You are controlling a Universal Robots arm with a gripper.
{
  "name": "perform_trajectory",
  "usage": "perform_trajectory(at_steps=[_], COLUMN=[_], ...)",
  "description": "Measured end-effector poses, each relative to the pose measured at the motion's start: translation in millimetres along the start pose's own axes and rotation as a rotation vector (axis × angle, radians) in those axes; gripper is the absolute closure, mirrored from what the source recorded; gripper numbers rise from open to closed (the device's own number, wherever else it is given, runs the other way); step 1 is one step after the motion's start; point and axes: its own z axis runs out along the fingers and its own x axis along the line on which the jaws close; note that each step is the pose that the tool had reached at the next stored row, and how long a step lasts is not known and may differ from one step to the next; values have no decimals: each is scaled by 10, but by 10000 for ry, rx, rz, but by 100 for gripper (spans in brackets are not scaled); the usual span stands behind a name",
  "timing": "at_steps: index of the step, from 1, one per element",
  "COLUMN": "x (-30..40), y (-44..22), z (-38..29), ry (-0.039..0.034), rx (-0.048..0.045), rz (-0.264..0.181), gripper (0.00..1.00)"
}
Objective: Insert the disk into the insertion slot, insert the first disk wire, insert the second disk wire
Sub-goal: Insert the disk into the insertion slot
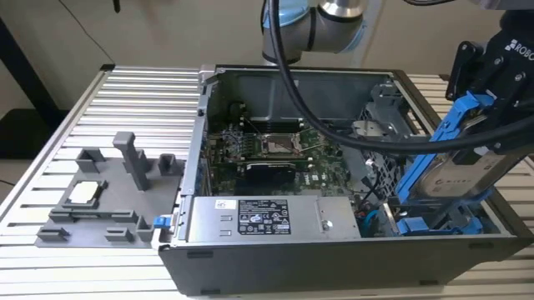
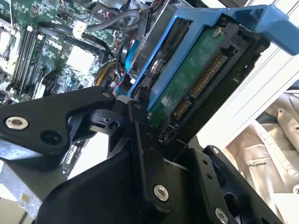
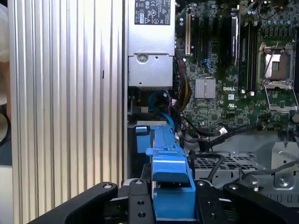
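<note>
We find the pincer [image 3: 173, 198] pressed together on the disk [image 1: 463, 172], a silver-grey rectangular hard drive with a white label, clipped in a bright blue plastic carrier frame. In the first wrist view the black fingers [image 3: 135, 203] flank the carrier's handle end on both sides, touching it.

In the exterior view the disk stands steeply tilted at the exterior view's right of the open dark grey computer case [image 1: 334, 269]. Its lower end is just above the insertion slot [image 1: 454, 215], the narrow bay of the dark grey perforated drive cage, and its upper end stands above the case rim. We judge it not yet entered.

Handling: we judge the disk stiff, dense for its size and sensitive to knocks. The second wrist view shows its bare green circuit board [image 2: 187, 88] and connector exposed, so the hold belongs on the blue frame, as at present. The smooth plastic may flex or slip under side load.

Clearances: another blue-fronted carrier [image 1: 414, 226] lies just beside the lower end. The silver labelled power-supply box [image 1: 259, 219] stands near, toward the exterior view's left. A thick black cable [image 1: 359, 141] hangs across the green motherboard [image 1: 267, 150], close to the disk. Open room lies above the case and over the ribbed aluminium tabletop [image 1: 125, 94].
</note>
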Motion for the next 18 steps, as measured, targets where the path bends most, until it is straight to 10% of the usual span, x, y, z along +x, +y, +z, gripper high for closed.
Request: perform_trajectory(at_steps=[18], x=[0], y=[-53], z=[235], ry=[-46], rx=[0], rz=[-1], gripper=[67])
